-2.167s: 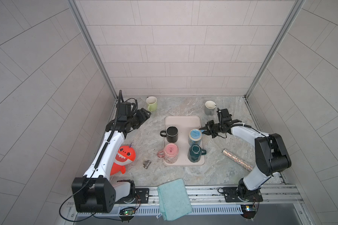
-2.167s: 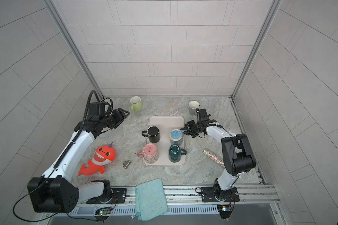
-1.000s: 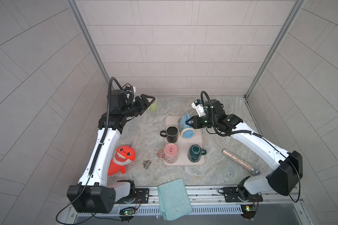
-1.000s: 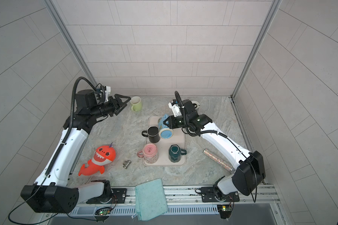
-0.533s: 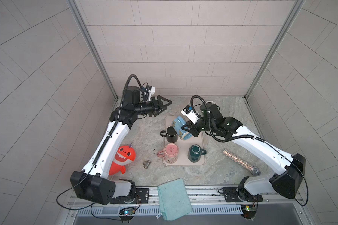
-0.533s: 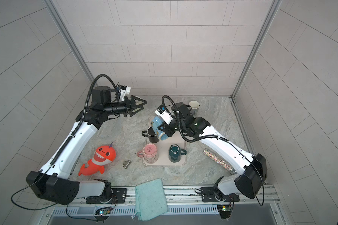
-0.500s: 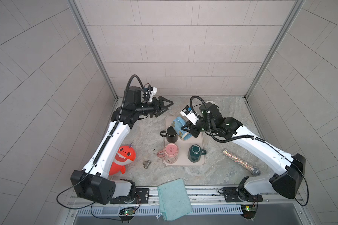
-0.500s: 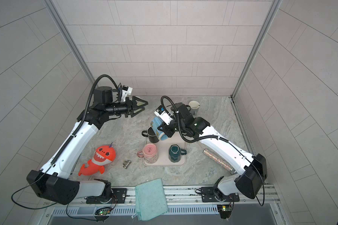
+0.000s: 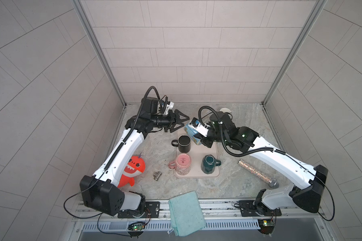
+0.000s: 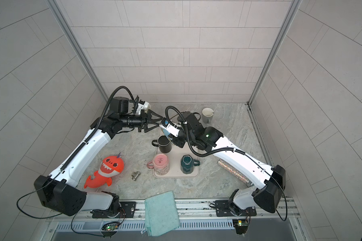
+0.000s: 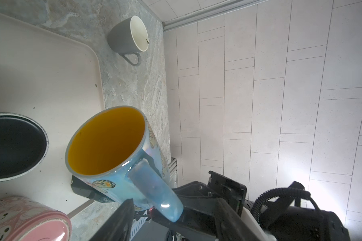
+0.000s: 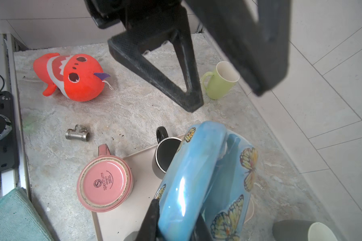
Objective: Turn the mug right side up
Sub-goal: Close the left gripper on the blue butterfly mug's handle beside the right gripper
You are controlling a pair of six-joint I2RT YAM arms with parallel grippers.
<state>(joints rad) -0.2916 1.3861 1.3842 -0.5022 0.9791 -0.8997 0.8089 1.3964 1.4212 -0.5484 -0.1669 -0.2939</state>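
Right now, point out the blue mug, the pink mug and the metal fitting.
blue mug (image 11: 107,141): left wrist view, orange inside.
pink mug (image 9: 183,163): a top view, upturned base.
metal fitting (image 9: 157,176): a top view, its middle.

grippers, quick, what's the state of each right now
left gripper: open, holding nothing
right gripper: shut on the mug, by its handle
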